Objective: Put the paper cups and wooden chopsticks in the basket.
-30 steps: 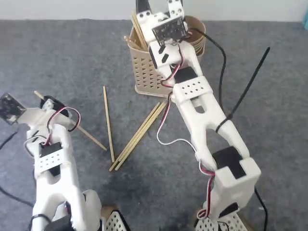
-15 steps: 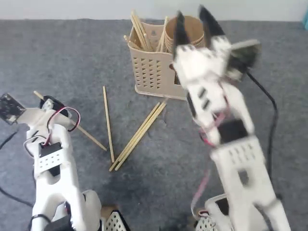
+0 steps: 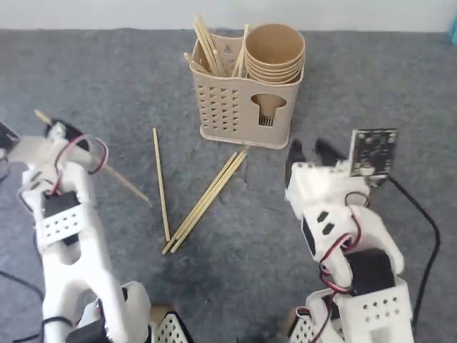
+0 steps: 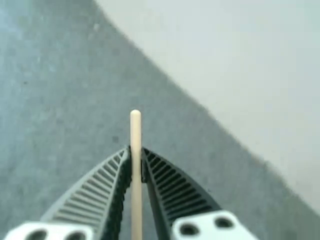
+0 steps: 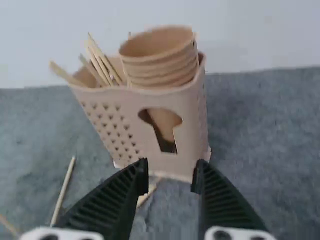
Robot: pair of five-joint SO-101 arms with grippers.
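A tan perforated basket (image 3: 235,107) stands at the far middle of the grey carpet, holding a stack of paper cups (image 3: 275,48) and several wooden chopsticks (image 3: 209,48). My left gripper (image 3: 66,136) at the far left is shut on one chopstick (image 3: 118,179), which slants toward the middle; the left wrist view shows that chopstick (image 4: 135,125) pinched between the fingers of the gripper (image 4: 135,152). Near the basket's front, my right gripper (image 3: 307,150) is open and empty; in its wrist view the gripper (image 5: 170,172) faces the basket (image 5: 150,125) and cups (image 5: 160,55).
On the carpet in front of the basket lie a single loose chopstick (image 3: 161,182) and a bundle of chopsticks (image 3: 207,199), the bundle's far end touching the basket's base. A pale wall edges the carpet behind the basket.
My right arm has pulled back from over the basket to the near side, its gripper open. My left gripper has risen a little with the chopstick in it.
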